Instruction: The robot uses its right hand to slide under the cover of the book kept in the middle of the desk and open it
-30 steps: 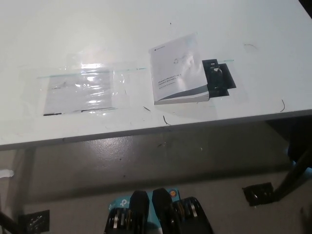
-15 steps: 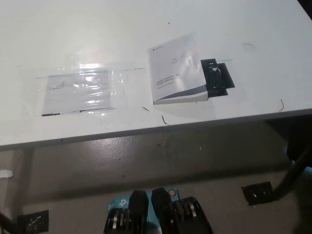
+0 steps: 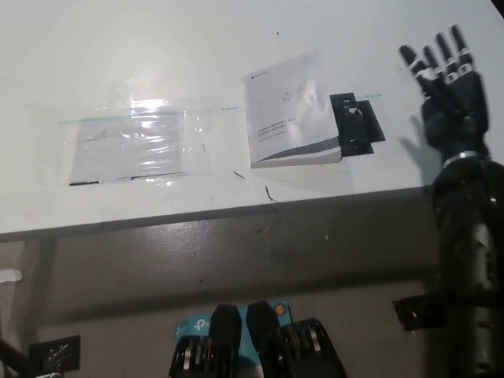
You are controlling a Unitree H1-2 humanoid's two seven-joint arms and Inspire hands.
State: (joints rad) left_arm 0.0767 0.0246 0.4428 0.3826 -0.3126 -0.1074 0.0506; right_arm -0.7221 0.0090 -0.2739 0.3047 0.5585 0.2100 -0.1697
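Observation:
A thin white book (image 3: 291,110) with a grey band along its lower edge lies closed on the white desk (image 3: 236,31), near the front edge and a little right of centre. My black right hand (image 3: 446,90) is raised over the desk's right end, open with fingers spread and pointing away from me. It hangs to the right of the book, apart from it by about a hand's width. My left hand is not in view.
A black flat piece (image 3: 356,124) lies under the book's right edge. A clear plastic sleeve (image 3: 130,146) with a sheet inside lies on the desk's left part. The desk's front edge (image 3: 236,213) runs across the middle, with grey floor below.
My right arm and hand have risen into view at the right, over the desk's right end. The book and sleeve have not moved; the camera shifted slightly.

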